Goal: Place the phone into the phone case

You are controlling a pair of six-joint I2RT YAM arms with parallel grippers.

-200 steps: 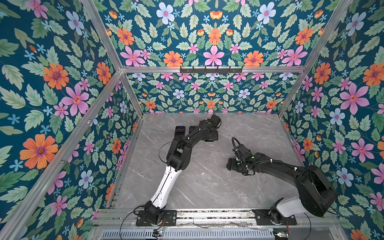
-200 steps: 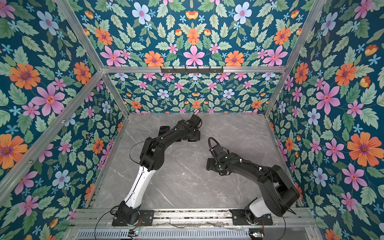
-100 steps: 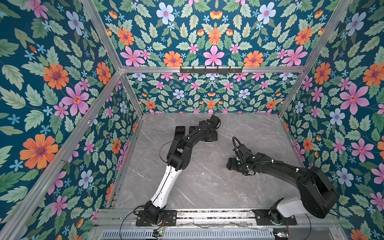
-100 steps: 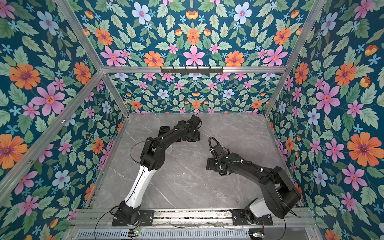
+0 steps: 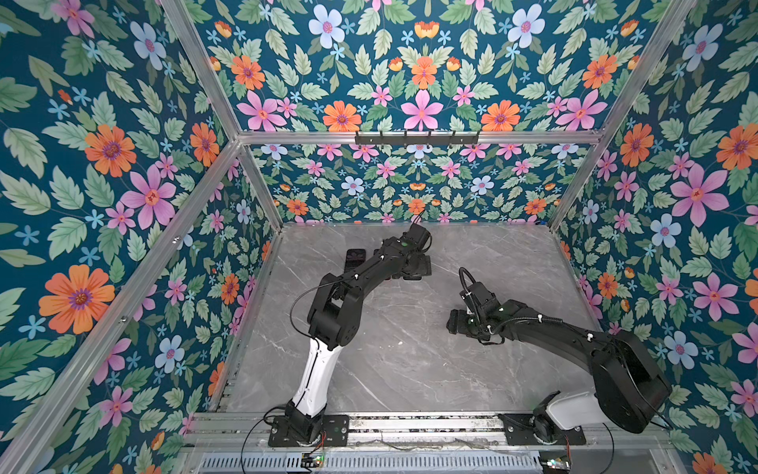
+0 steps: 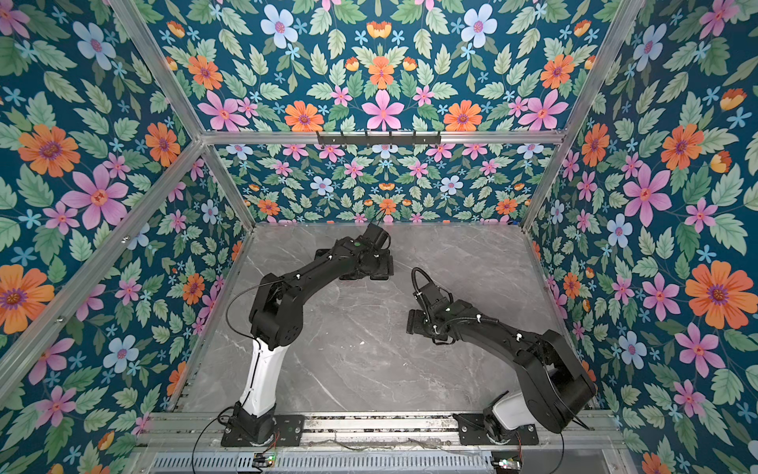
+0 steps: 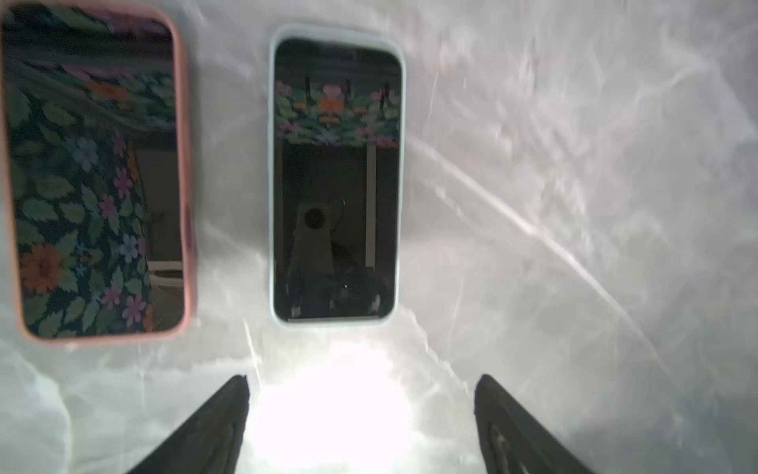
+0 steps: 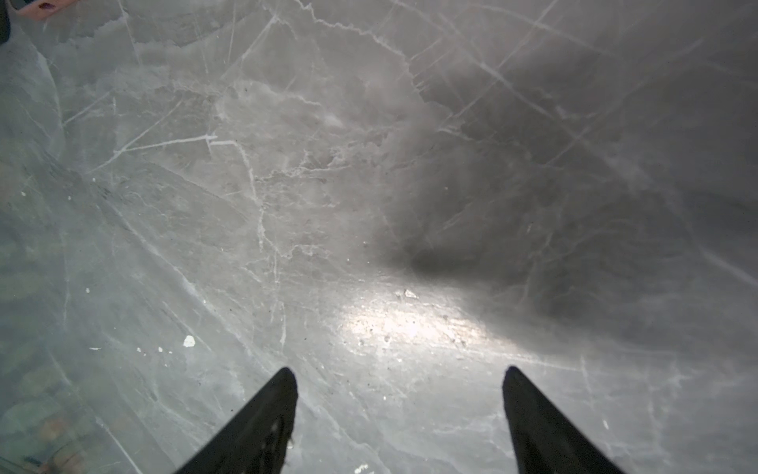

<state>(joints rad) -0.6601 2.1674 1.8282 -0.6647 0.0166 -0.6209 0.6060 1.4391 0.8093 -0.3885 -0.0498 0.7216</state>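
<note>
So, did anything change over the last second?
Yes, the left arm has drawn back at the elbow in the top views. The left hand has risen a little, open and empty, just short of the white-cased phone and the pink-cased phone. Its wrist picture is blurred, and it is still moving. The right hand stays open over the tabletop. Nothing taken or let go.

Bare marble table [image 7: 574,246] lies between the spread fingers [image 7: 217,427] of the left gripper [image 7: 363,378], but just ahead of their tips the pale-cased phone [image 7: 335,180] and, beside it, the pink-cased phone [image 7: 98,176] lie in the way, while ahead of the right gripper [image 8: 398,370] and its fingers [image 8: 262,422] the marble is open
</note>
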